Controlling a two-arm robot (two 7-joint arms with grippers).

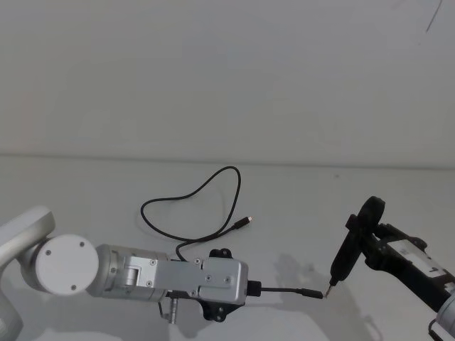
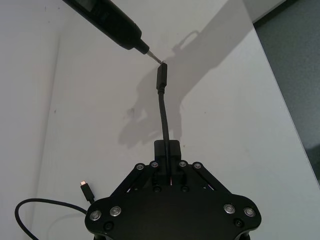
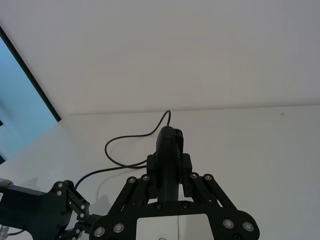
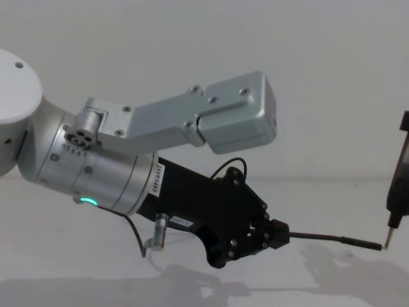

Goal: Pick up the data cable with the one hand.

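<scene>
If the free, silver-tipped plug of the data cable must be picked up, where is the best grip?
Judging from its pose, grip the slim body of the free plug across its narrow sides, from above. It lies flat on the table, away from the left hand, which holds the data cable near its other plug.

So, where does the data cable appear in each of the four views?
Head view: data cable loops mid-table, one end in the left gripper, bottom centre.
Left wrist view: runs straight out from the gripper, mid-picture.
Right wrist view: its loop lies beyond the pointed tool.
Chest view: sticks out rightwards, low right.
Shared landmark: the pointed tool, tip at the held plug.
</scene>
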